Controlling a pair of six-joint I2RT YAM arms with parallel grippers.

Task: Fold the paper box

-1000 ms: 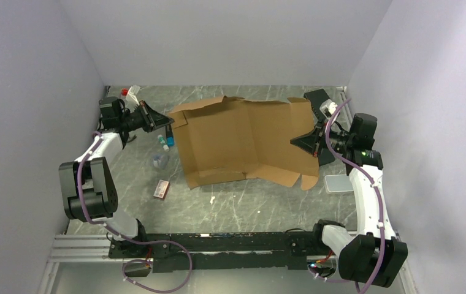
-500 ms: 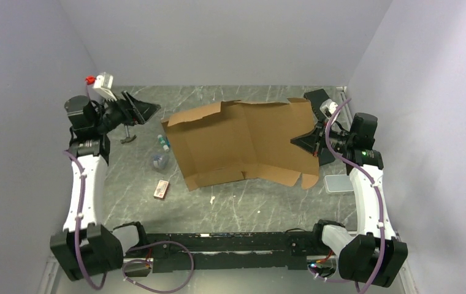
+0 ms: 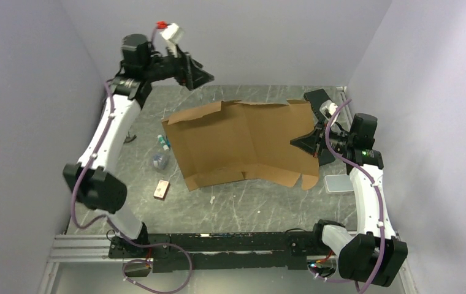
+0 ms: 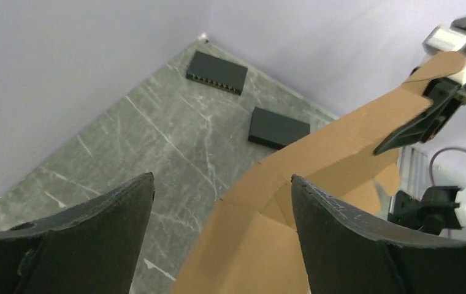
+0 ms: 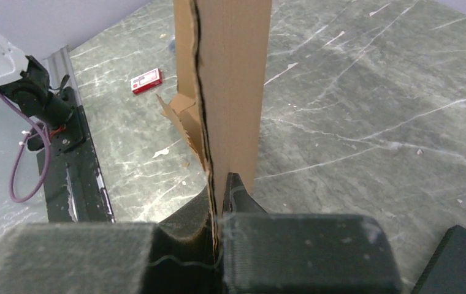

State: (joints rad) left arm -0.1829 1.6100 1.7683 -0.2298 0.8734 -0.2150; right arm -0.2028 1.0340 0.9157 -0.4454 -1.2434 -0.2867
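The paper box [image 3: 243, 141] is a wide sheet of brown cardboard with flaps, held up on edge. My right gripper [image 3: 295, 142] is shut on its right edge, holding that side high over the table. In the right wrist view the cardboard edge [image 5: 233, 73] stands pinched in my right gripper [image 5: 218, 184]. My left gripper [image 3: 206, 78] hangs open, high above the table's back left, clear of the box. In the left wrist view, through my left gripper [image 4: 221, 177], I see the box [image 4: 261, 245] below with nothing between the fingers.
Two black slabs [image 4: 216, 72] [image 4: 278, 127] lie at the table's back right corner. A grey tray [image 3: 336, 184] sits by the right arm. A small reddish carton [image 3: 162, 188], small bottles [image 3: 165, 142] and a clear cup [image 3: 159, 160] lie left of the box. Walls close three sides.
My left gripper has opened and swung from the box's left edge up and back, high over the table. The box's left side has shifted slightly. The right gripper has kept its hold.
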